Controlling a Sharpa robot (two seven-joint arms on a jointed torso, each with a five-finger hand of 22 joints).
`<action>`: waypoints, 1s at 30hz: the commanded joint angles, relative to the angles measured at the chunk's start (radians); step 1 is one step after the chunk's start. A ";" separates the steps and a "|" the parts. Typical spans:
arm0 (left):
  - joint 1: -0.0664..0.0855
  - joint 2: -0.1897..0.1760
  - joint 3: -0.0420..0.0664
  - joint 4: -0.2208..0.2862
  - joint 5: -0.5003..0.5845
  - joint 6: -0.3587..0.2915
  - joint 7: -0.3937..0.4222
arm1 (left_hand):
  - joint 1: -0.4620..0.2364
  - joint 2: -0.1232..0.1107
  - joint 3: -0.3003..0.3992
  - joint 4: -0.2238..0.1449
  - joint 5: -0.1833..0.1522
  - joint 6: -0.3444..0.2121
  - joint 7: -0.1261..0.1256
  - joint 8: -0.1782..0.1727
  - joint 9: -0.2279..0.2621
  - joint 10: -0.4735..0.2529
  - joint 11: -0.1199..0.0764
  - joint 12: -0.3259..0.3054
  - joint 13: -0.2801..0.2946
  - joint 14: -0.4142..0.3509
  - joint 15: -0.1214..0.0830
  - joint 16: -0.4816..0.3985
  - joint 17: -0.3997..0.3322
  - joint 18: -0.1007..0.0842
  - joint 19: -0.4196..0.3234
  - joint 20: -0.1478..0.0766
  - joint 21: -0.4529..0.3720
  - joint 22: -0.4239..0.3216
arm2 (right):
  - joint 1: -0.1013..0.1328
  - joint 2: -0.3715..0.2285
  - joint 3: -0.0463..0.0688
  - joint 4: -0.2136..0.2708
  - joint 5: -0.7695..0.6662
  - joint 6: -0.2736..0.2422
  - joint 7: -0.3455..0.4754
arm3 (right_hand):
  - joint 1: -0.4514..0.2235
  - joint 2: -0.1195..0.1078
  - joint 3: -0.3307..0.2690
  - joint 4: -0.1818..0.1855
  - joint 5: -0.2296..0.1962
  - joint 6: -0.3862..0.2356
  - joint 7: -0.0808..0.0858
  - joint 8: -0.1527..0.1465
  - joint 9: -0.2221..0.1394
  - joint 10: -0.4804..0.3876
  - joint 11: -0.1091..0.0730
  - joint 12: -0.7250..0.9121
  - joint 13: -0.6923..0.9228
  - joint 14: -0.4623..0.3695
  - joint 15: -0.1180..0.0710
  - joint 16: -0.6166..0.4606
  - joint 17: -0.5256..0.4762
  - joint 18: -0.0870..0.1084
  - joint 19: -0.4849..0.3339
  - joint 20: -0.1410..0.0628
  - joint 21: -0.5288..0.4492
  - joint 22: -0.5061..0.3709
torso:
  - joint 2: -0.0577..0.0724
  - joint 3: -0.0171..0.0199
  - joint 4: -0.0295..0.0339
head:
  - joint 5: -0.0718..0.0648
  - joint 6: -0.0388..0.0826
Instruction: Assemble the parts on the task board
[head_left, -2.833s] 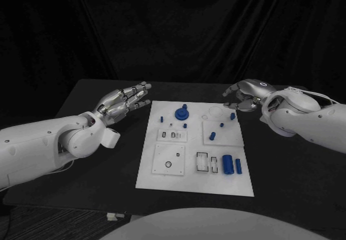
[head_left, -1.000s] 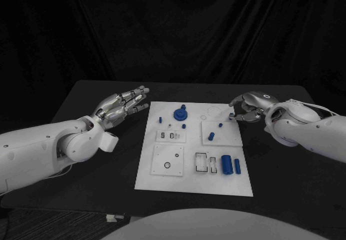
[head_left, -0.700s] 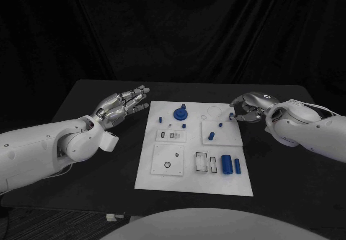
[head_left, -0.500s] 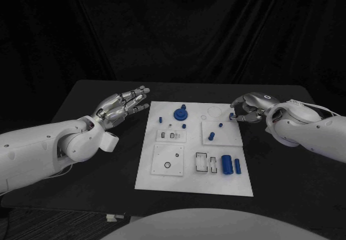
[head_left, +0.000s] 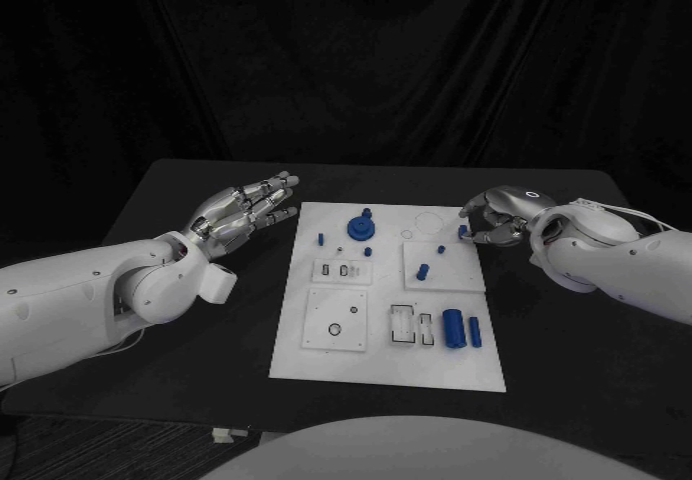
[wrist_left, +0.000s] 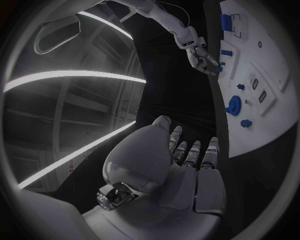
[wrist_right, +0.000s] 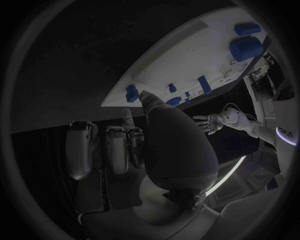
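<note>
Task board (head_left: 387, 355) is lying flat mid-table (head_left: 173, 310): long white plate, divided into raised square panels with small cut-out slots and a ring hole on the near-left panel. Blue parts are sitting across it: a round blue disc with a knob (head_left: 362, 229) at the far end, a short blue peg (head_left: 424, 270) lying on the right-middle panel, a fat blue cylinder (head_left: 454, 328) and a thinner blue bar (head_left: 476, 334) lying side by side near the front right, plus a few tiny blue pegs around the upper panels.

Right hand (head_left: 490, 217) is hovering at the board's far right corner, fingers curled in, thumb tip beside a small blue peg (head_left: 463, 231) at the board edge. Right wrist view is showing the same peg (wrist_right: 132, 92) against the thumb tip at the board's rim.

Left hand (head_left: 242, 208) is hanging off the board's far left side, well apart from it, fingers extended and slightly spread, holding nothing. Left wrist view is confirming an empty palm (wrist_left: 181, 175).
</note>
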 joint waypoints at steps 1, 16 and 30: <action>-0.002 0.001 0.001 0.002 0.001 0.012 0.014 | 0.011 -0.001 0.005 0.001 0.003 0.000 0.008 0.003 0.001 0.001 0.009 0.002 0.001 0.001 0.006 0.006 0.001 0.007 0.007 -0.002 0.007 0.001 | -0.004 0.002 0.000 -0.003 -0.005 0.018 -0.009 | 0.011 0.002 0.003 -0.002 0.004 0.008 0.001 0.005 0.001 0.104 -0.005 0.004 0.263 0.105 -0.009 0.003 0.263 -0.013 0.035 -0.009 -0.003 0.215 | 0.001 0.0001 0.0003 | 0.000 0.000; -0.002 -0.001 0.001 0.002 0.001 0.013 0.013 | 0.011 -0.001 0.005 0.001 0.003 0.000 0.008 0.003 0.001 0.001 0.009 0.002 0.001 0.001 0.006 0.006 0.001 0.007 0.007 -0.002 0.007 0.001 | -0.009 0.014 0.000 -0.019 -0.005 0.014 -0.009 | 0.022 0.006 0.007 -0.007 0.023 0.022 0.004 0.025 0.008 0.104 -0.003 0.004 0.263 0.105 -0.008 0.003 0.263 -0.013 0.035 -0.009 -0.005 0.216 | 0.000 0.0004 0.0003 | 0.000 -0.001; -0.002 -0.002 0.001 0.003 0.001 0.014 0.012 | 0.011 -0.001 0.007 0.002 0.002 0.000 0.008 0.003 0.001 0.001 0.010 0.002 0.001 0.001 0.007 0.006 0.001 0.007 0.008 -0.002 0.007 0.002 | -0.010 0.025 0.000 -0.034 -0.005 0.013 -0.011 | 0.027 0.011 0.010 -0.012 0.033 0.052 0.005 0.059 0.020 0.104 -0.003 0.004 0.263 0.105 -0.007 0.003 0.263 -0.013 0.035 -0.008 -0.006 0.216 | 0.001 0.0000 0.0005 | 0.001 -0.001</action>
